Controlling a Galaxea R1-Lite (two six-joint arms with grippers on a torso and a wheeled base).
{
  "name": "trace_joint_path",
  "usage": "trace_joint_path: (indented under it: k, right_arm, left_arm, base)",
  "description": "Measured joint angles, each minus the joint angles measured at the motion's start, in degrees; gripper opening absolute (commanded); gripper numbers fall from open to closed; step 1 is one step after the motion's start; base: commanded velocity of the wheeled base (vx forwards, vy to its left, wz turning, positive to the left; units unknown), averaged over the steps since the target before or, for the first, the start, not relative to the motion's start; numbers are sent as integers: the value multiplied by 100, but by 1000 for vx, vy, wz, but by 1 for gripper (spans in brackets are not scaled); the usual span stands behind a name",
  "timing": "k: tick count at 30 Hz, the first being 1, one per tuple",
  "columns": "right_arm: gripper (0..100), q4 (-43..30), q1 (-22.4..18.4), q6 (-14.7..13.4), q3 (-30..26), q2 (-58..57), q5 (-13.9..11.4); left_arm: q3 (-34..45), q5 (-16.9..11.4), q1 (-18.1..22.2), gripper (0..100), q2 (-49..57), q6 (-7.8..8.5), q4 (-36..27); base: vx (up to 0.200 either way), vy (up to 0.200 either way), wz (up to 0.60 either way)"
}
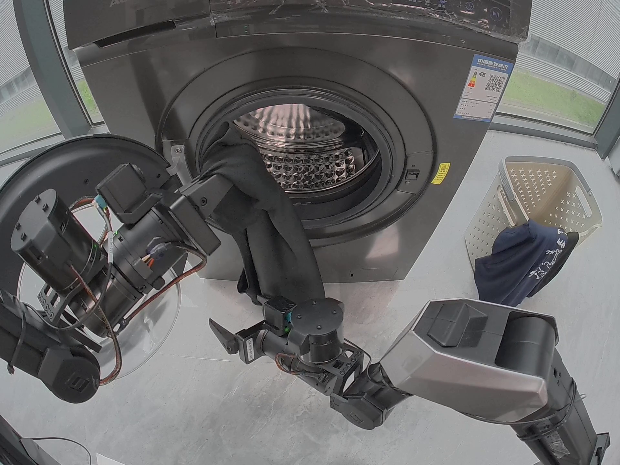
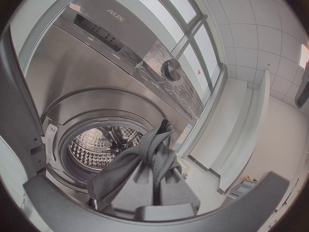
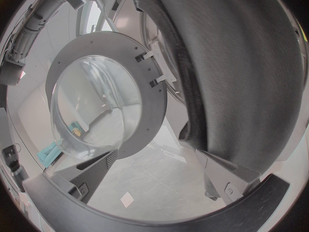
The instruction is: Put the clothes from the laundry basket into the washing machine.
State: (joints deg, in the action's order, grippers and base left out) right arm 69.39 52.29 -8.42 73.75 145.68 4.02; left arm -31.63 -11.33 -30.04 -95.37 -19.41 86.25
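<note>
**Washing machine**: front loader, **door** swung open to the left and partly covered by the left arm in the head view. The top of the cabinet was cut off by the picture's edge.

**Dark grey garment**: draped out of the drum opening at its left rim and hung down the machine's front. Its lower end was hidden behind the right wrist, so contact with the floor could not be judged.

**Left gripper**: held at the opening's left rim and clenched on the garment's upper end. Its fingertips were buried in bunched cloth.

**Right gripper**: held low before the machine, jaws spread and nothing between them. One finger was seen close against the hanging cloth; actual touch could not be made out.

**Laundry basket**: set on the floor to the machine's right, with a **navy garment** draped over its near rim.
</note>
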Motion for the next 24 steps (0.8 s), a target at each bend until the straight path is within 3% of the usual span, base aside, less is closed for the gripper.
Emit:
trace_joint_path:
  k: [5, 13, 24]
  right_arm:
    - [100, -17, -74, 27, 144, 82, 18]
    - [100, -301, -182, 33, 825, 319, 76]
    - [100, -491, -395, 71, 1610, 711, 334]
  left_arm:
    - [0, 6, -2, 0, 0, 0, 0]
    - [0, 6, -2, 0, 0, 1, 5]
    - [-11, 9, 5, 0, 0, 9, 22]
  base:
    - [0, 0, 0]
    - [0, 0, 0]
    - [0, 0, 0]
